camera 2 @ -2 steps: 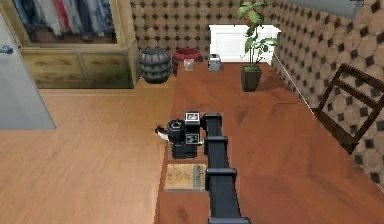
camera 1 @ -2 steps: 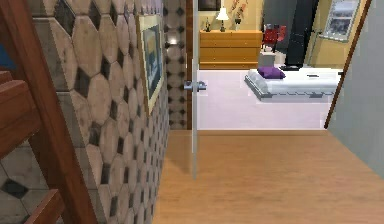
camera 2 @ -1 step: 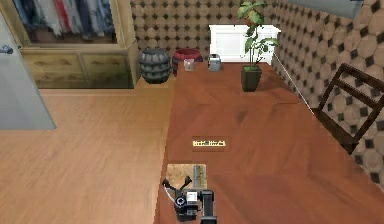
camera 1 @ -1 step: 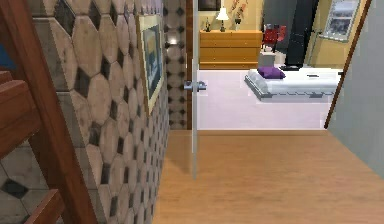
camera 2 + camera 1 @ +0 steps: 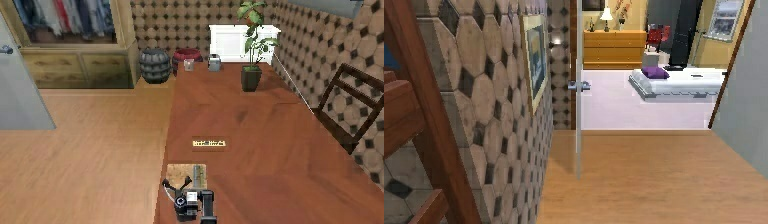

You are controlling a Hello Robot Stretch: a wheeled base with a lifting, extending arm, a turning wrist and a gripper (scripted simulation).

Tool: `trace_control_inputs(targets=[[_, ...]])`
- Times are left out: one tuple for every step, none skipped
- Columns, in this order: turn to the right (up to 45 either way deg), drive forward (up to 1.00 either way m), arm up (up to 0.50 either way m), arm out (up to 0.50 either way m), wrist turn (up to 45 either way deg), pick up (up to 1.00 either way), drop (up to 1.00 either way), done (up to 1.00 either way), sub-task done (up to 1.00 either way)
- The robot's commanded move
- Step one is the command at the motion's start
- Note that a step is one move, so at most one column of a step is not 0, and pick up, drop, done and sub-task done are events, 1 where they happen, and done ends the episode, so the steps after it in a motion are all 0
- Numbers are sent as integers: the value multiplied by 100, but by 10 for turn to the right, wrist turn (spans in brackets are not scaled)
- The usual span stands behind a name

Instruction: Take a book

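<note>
In the arm side view a long brown wooden table (image 5: 250, 120) runs up the picture. At its near end lies a flat tan thing (image 5: 191, 172), perhaps a book. The gripper (image 5: 180, 191) sits right below it, at the end of the dark arm (image 5: 208, 208) by the bottom edge. I cannot tell whether the gripper holds anything. A thin tan strip with dark marks (image 5: 208, 143) lies farther up the tabletop.
A potted plant (image 5: 252, 60), a grey mug (image 5: 214, 63) and a small reddish thing (image 5: 188, 66) stand at the table's far end. A dark chair (image 5: 345, 105) is at its right; a barrel (image 5: 153, 64) and wardrobe (image 5: 70, 40) are beyond. Ahead, a doorway with a white door (image 5: 578, 90) leads to a bed (image 5: 679, 82).
</note>
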Motion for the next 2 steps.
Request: trace_control_inputs(targets=[[0, 0, 10, 0, 0, 0, 0, 0, 0], [0, 0, 0, 0, 0, 0, 0, 100, 0]])
